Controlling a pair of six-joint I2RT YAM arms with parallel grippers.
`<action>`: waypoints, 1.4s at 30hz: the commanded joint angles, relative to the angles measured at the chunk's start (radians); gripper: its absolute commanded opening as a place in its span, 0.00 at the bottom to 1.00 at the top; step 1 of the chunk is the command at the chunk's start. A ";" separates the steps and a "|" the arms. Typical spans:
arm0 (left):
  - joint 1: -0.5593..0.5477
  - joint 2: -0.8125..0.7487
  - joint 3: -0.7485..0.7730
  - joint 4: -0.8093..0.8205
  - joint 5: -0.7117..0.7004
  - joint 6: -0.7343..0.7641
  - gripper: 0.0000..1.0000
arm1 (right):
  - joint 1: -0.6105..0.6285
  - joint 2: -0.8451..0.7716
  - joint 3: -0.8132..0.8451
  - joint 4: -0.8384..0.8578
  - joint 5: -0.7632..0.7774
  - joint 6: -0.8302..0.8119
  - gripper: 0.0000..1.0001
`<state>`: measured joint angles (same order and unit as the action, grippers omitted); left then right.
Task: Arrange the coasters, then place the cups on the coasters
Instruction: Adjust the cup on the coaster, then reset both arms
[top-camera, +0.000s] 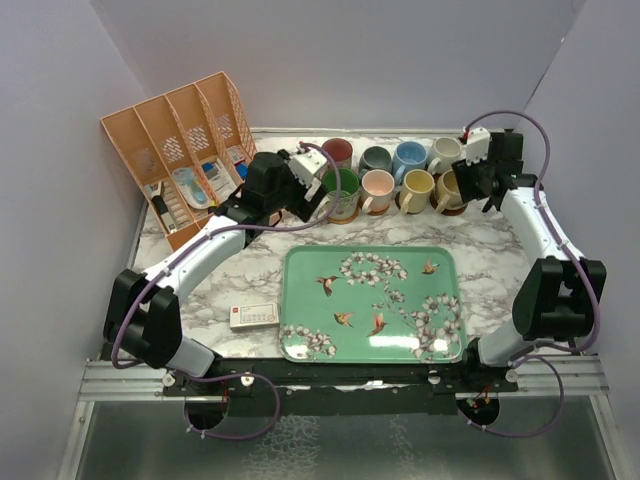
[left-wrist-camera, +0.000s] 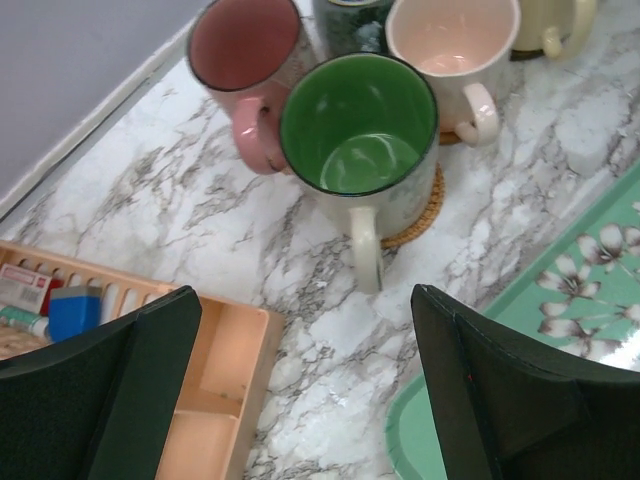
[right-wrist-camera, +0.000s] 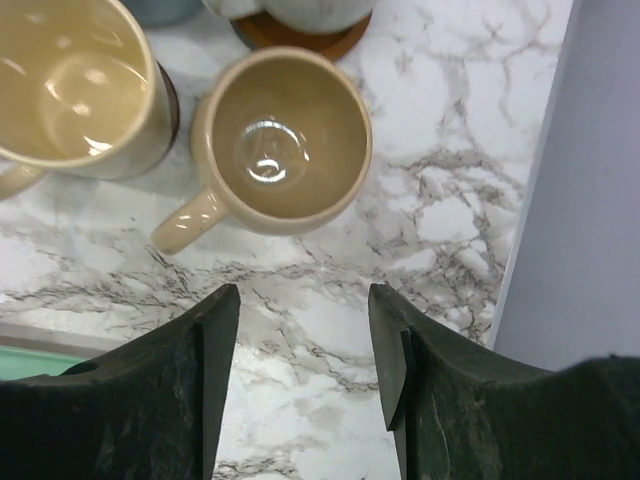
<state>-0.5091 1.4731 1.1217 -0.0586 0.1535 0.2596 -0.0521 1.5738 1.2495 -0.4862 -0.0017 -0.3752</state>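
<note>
Eight cups stand in two rows at the back of the table. The green cup (left-wrist-camera: 360, 140) sits on a woven coaster (left-wrist-camera: 422, 214), in front of a dark-pink cup (left-wrist-camera: 245, 55) and beside a pale pink cup (left-wrist-camera: 455, 40). My left gripper (left-wrist-camera: 305, 380) hangs open just short of the green cup's handle, with nothing between its fingers. My right gripper (right-wrist-camera: 305, 350) is open over bare marble, just short of the tan cup (right-wrist-camera: 285, 130) and holding nothing. The yellow cup (right-wrist-camera: 75, 80) stands to its left. A dark brown coaster (right-wrist-camera: 300, 35) shows under the cream cup behind. From above, left gripper (top-camera: 322, 196), right gripper (top-camera: 475, 185).
A green floral tray (top-camera: 372, 303) lies in the middle near the front. An orange divided organizer (top-camera: 185, 150) stands at the back left, close to my left arm. A small white remote (top-camera: 254, 316) lies left of the tray. The right wall is close beside my right gripper.
</note>
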 joint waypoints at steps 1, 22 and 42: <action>0.073 -0.060 0.003 0.056 -0.084 -0.064 0.92 | -0.002 -0.055 0.104 -0.063 -0.139 0.018 0.57; 0.444 -0.252 -0.012 -0.036 -0.048 -0.184 0.99 | 0.012 -0.260 -0.025 0.200 -0.299 0.146 0.95; 0.468 -0.547 -0.206 0.037 -0.095 -0.139 0.99 | 0.012 -0.539 -0.224 0.271 -0.336 0.222 1.00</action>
<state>-0.0475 0.9600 0.9470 -0.0830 0.0582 0.1291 -0.0448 1.0523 1.0054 -0.2249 -0.3126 -0.1455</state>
